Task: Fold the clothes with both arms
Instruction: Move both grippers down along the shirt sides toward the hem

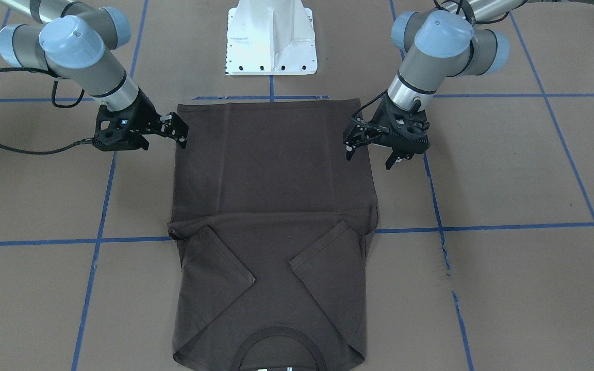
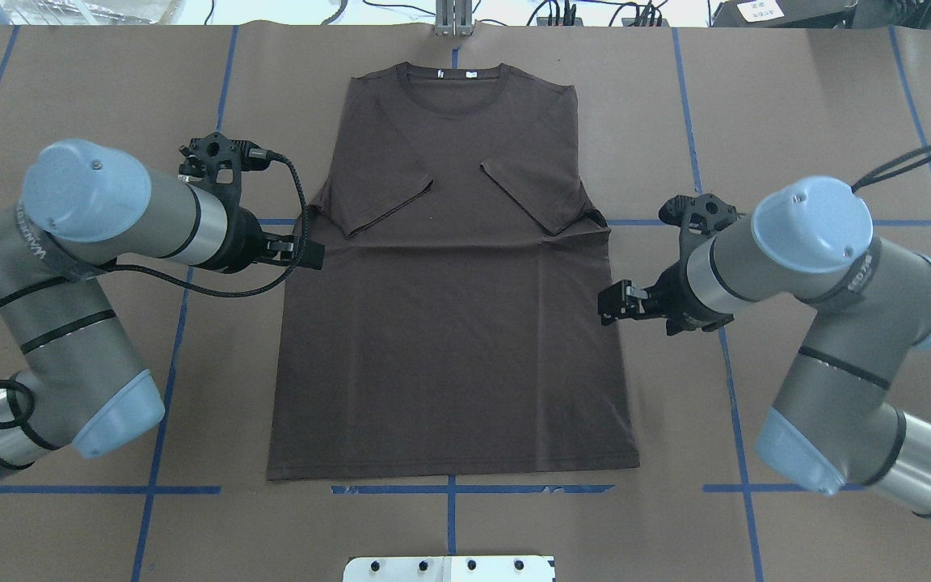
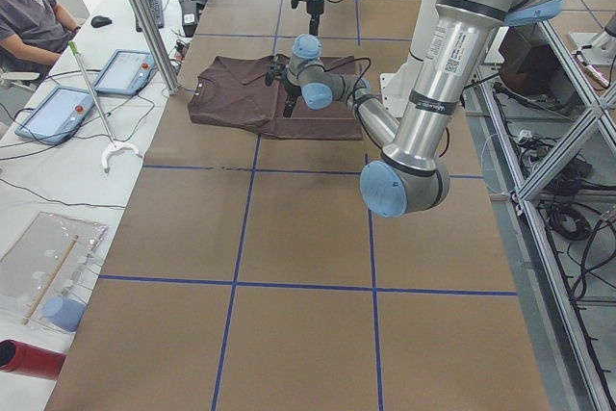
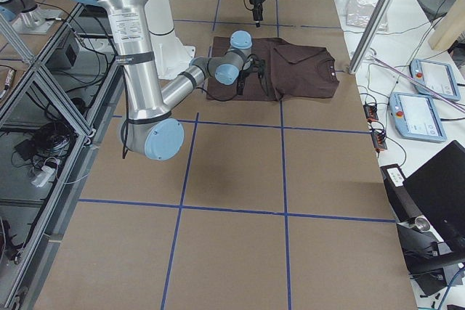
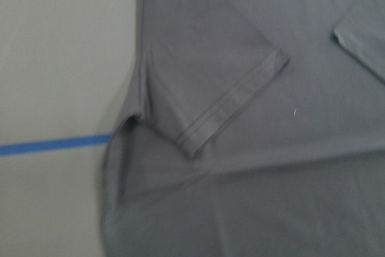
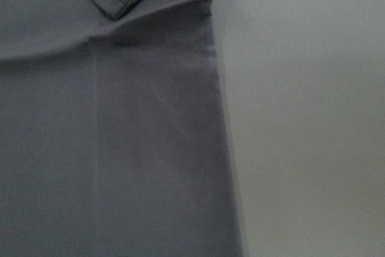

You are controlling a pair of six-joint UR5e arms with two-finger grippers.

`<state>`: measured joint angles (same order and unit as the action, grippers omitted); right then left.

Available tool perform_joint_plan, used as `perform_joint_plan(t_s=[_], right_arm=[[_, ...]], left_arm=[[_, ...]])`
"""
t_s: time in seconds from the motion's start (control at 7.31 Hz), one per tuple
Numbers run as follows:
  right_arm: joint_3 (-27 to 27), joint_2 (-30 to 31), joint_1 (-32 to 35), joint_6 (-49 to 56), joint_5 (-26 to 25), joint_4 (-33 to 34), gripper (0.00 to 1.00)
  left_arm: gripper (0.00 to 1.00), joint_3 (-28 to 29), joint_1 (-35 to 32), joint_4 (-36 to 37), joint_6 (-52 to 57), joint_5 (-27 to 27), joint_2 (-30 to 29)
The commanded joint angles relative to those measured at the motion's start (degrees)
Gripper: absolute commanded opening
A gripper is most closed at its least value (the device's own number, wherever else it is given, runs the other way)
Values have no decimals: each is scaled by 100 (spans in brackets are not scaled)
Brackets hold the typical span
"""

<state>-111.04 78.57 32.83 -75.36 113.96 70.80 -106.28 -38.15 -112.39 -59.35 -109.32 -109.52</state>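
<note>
The left arm point(image 2: 110, 214), grey jointed metal with light blue caps, reached in level with the folded sleeves. Its black two-finger left gripper point(image 1: 368, 157) hung at the side edge of the dark brown short-sleeved T-shirt point(image 2: 449, 339), fingers spread. The right arm point(image 2: 797, 259) stood at the opposite edge, nearer the hem. The right gripper point(image 1: 180, 133) was wide open.

The T-shirt lay flat on the brown paper-covered table point(image 2: 797, 97) between both grippers, sleeves folded inward. Neither gripper touched the cloth. The front view cut off the collar, and the wrist views showed only cloth and paper.
</note>
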Motion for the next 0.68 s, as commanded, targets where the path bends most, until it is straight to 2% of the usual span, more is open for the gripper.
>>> perform_joint_plan(t_s=[0.0,0.27,0.55], right_arm=[[-444,396,-951,-503,-786,-102,100],[-462,763,-1567,-769,-1435,-328,100],[-471,958,-1578,-770,-1421,-383,100]], left_arm=[[100,-418,45,-2,-15,-54,684],[100,-420,219,-45,-889,42,757],[100,-446,247,-46,-1070,25,713]])
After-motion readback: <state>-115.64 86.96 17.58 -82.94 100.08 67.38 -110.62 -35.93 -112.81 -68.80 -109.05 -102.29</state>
